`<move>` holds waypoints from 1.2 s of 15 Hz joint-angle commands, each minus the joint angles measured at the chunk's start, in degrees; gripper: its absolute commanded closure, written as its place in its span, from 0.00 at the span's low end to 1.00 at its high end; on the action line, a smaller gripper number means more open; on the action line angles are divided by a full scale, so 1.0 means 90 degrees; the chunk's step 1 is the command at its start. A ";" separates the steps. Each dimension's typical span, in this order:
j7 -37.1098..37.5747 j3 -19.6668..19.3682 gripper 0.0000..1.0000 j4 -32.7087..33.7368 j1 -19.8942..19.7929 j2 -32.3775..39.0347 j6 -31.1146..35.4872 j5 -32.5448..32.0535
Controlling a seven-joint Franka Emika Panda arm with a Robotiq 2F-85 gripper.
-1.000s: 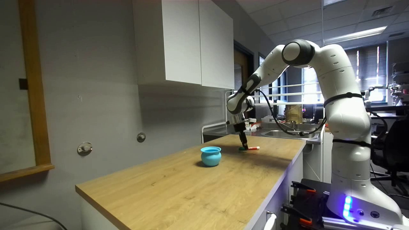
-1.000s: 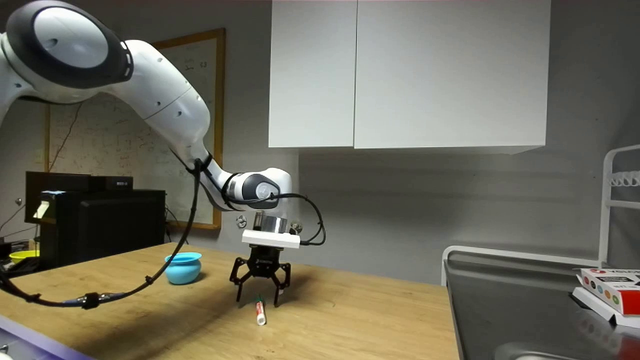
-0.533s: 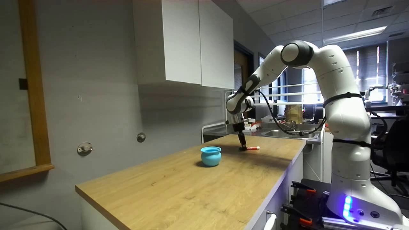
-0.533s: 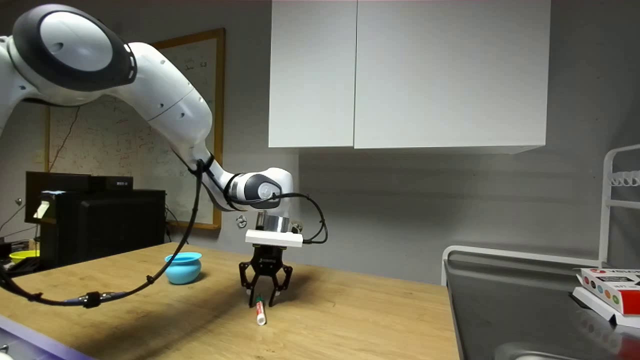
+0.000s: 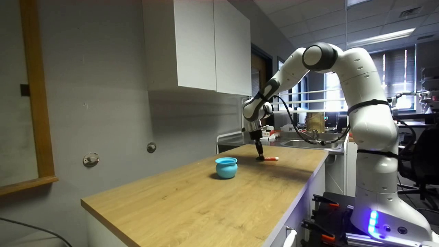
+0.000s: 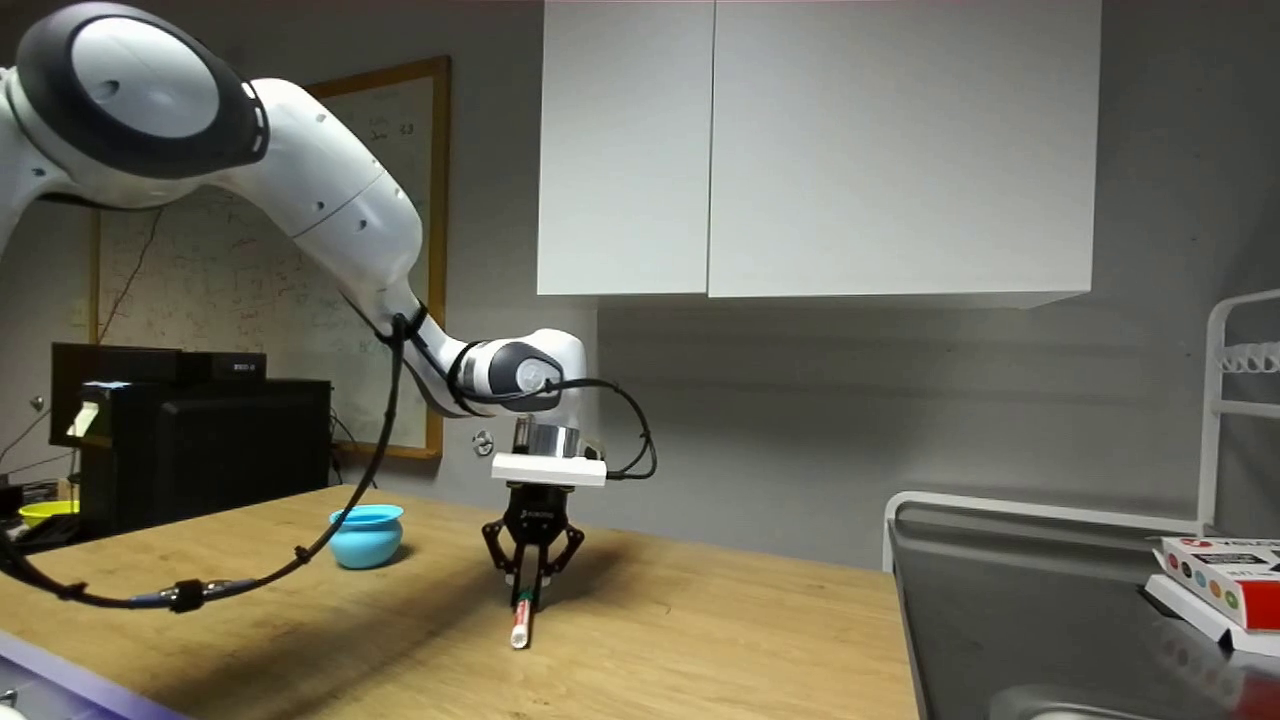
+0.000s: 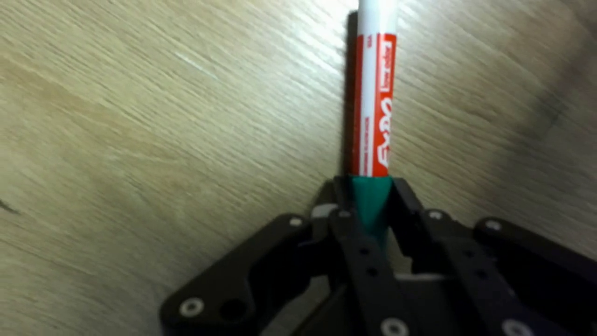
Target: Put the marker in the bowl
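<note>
The marker (image 7: pixel 373 102) is red and white with a green cap. In the wrist view, my gripper (image 7: pixel 371 189) is shut on that cap, one black finger on each side, while the barrel points away from the jaws. Both exterior views show the marker (image 6: pixel 521 625) at the counter surface; whether it touches the wood I cannot tell. My gripper (image 6: pixel 525 598) points down over its capped end. The bowl (image 5: pixel 226 168), round and teal-blue, stands upright on the counter a short way from the gripper (image 5: pixel 260 157). The wrist view does not include the bowl.
The wooden counter (image 5: pixel 205 202) carries the bowl and marker. White cabinets (image 6: pixel 820 150) hang on the wall above it. Beyond the counter's end are a sink (image 5: pixel 310 144), a white rack (image 6: pixel 1210 420) and a red-and-white box (image 6: pixel 1225 580). A black cable (image 6: pixel 345 520) droops from the arm.
The gripper's fingers have come together from wide apart onto the green cap. The gripper has shifted slightly, and the marker has turned a little. The bowl has stayed put.
</note>
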 commanded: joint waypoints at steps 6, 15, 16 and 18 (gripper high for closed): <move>0.1844 0.0068 0.93 -0.0566 0.0108 -0.1295 0.0290 0.0196; 0.4558 0.0216 0.93 -0.1487 0.0474 -0.3473 0.0406 0.1005; 0.4906 0.0287 0.93 -0.1623 0.0516 -0.3707 0.0521 0.1071; 0.5606 0.0468 0.93 -0.1874 0.0588 -0.4096 0.0849 0.1185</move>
